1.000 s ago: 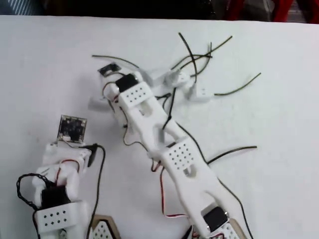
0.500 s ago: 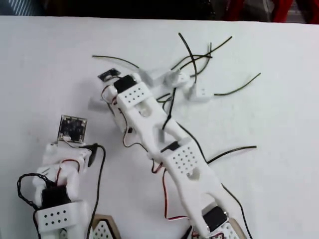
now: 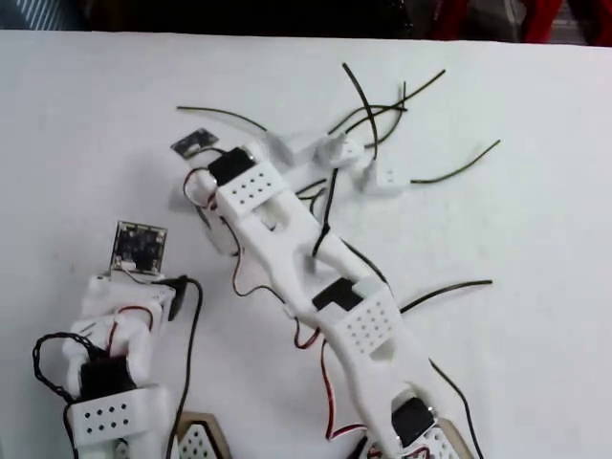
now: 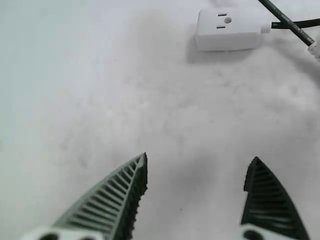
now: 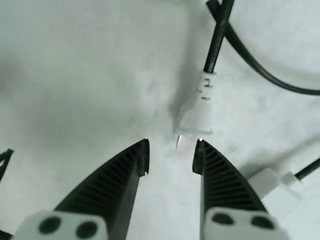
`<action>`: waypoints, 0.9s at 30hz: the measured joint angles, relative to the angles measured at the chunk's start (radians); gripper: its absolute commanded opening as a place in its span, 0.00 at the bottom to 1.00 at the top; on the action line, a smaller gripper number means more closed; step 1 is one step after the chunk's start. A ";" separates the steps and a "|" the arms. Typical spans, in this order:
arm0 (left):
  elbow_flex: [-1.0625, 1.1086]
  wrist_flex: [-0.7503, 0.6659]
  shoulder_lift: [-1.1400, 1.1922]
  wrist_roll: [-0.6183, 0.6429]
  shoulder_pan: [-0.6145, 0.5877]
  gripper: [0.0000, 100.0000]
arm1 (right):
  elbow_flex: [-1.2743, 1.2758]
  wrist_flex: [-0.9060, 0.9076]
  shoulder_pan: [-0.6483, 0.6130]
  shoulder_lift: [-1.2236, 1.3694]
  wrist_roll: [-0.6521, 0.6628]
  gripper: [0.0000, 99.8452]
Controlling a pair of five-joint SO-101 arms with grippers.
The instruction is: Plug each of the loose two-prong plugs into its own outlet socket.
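On the white table [image 3: 535, 239] the right arm [image 3: 277, 229] lies stretched out beside a tangle of cords [image 3: 382, 110]. An outlet socket [image 4: 227, 29] lies well beyond the left fingers [image 4: 131, 185], which are spread wide and hold nothing. A 2-prong plug [image 5: 197, 112] lies just beyond the right fingers [image 5: 132, 167], its prongs toward their gap; these stand moderately apart, empty.

Left pincer [image 4: 200, 167] gapes wide on its folded arm; right pincer [image 5: 171, 150] stands narrowly parted, arm outstretched.
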 measured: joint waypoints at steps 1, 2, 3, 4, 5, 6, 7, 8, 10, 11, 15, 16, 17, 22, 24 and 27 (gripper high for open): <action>0.000 0.000 0.000 0.000 0.000 0.31 | 0.000 -0.009 0.000 0.015 0.000 0.14; 0.000 0.000 0.000 0.000 0.000 0.31 | 0.000 -0.014 -0.002 0.029 0.000 0.13; 0.000 0.000 0.000 0.000 0.000 0.31 | 0.000 -0.023 -0.002 0.041 0.000 0.13; 0.000 0.000 0.000 0.000 0.000 0.31 | 0.000 -0.031 -0.002 0.048 0.005 0.13; 0.000 0.000 0.000 0.000 0.000 0.31 | -0.002 -0.035 -0.002 0.054 0.017 0.13; 0.000 0.000 0.000 0.000 0.000 0.31 | -0.002 -0.038 -0.002 0.058 0.029 0.13; 0.000 0.000 0.000 0.000 0.000 0.31 | -0.002 -0.044 0.002 0.061 0.035 0.13; 0.000 0.000 0.000 0.000 0.000 0.31 | -0.002 -0.046 0.006 0.064 0.038 0.13; 0.000 0.000 0.000 0.000 0.000 0.31 | -0.003 -0.049 0.021 0.069 0.038 0.13; 0.000 0.000 0.000 0.000 0.000 0.31 | -0.003 -0.049 0.026 0.069 0.041 0.13; 0.000 0.000 0.000 0.000 0.000 0.31 | -0.008 -0.052 0.043 0.077 0.046 0.13; 0.000 0.000 0.000 0.000 0.000 0.31 | -0.006 -0.057 0.049 0.080 0.048 0.13; 0.000 0.000 0.000 0.000 0.000 0.31 | -0.005 -0.066 0.061 0.087 0.048 0.13; 0.000 0.000 0.000 0.000 0.000 0.31 | -0.002 -0.075 0.061 0.114 0.049 0.13; 0.000 0.000 0.000 0.000 0.000 0.31 | -0.002 -0.078 0.064 0.114 0.049 0.09; 0.000 0.000 0.000 0.000 0.000 0.31 | -0.002 -0.084 0.074 0.114 0.049 0.05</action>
